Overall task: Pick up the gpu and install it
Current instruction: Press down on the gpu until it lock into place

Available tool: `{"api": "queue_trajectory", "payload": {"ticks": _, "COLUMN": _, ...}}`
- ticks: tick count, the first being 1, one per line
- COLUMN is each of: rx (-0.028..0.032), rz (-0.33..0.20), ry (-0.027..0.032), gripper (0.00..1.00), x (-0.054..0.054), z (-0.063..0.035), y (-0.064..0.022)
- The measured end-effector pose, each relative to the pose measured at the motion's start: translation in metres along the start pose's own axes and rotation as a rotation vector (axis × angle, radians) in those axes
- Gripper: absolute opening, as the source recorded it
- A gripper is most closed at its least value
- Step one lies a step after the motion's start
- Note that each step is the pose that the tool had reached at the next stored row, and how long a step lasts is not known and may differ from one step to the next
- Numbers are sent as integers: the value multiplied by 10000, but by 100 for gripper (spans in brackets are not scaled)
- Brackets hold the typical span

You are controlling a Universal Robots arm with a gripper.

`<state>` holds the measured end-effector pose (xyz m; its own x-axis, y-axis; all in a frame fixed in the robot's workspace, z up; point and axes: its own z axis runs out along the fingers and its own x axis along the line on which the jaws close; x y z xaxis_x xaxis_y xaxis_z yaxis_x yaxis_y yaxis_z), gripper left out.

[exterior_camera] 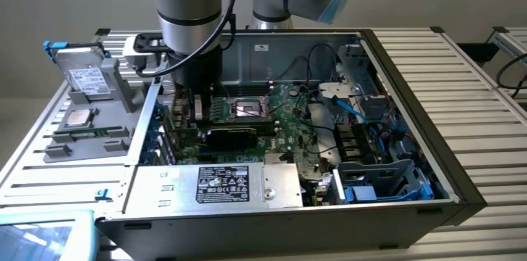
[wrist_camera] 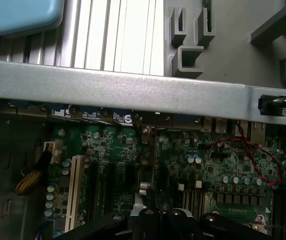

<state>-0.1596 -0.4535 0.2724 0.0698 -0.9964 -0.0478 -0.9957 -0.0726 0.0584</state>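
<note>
The gpu shows as a black rectangular shroud standing on edge over the green motherboard, low inside the open computer case and close to its wall on the exterior view's left. My gripper reaches straight down into the case at the card's end nearest that wall. In the wrist view the gpu appears edge-on as a thin dark strip with a silver piece, running from my gripper toward the case wall, over the expansion slots. The black fingers sit close together on either side of that strip.
The grey case wall crosses the wrist view just beyond the card. Outside it stands a grey fixture with a labelled metal drive and a narrow RAM stick. The power supply, cables and a blue drive cage crowd the case.
</note>
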Motion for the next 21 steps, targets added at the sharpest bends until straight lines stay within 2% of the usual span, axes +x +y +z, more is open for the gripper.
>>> {"api": "queue_trajectory", "payload": {"ticks": 10, "rx": -25, "rz": 2, "ry": 54, "gripper": 12, "x": 1, "z": 0, "y": 1}}
{"api": "queue_trajectory", "payload": {"ticks": 21, "rx": -31, "rz": 0, "ry": 65, "gripper": 12, "x": 3, "z": 27, "y": 1}}
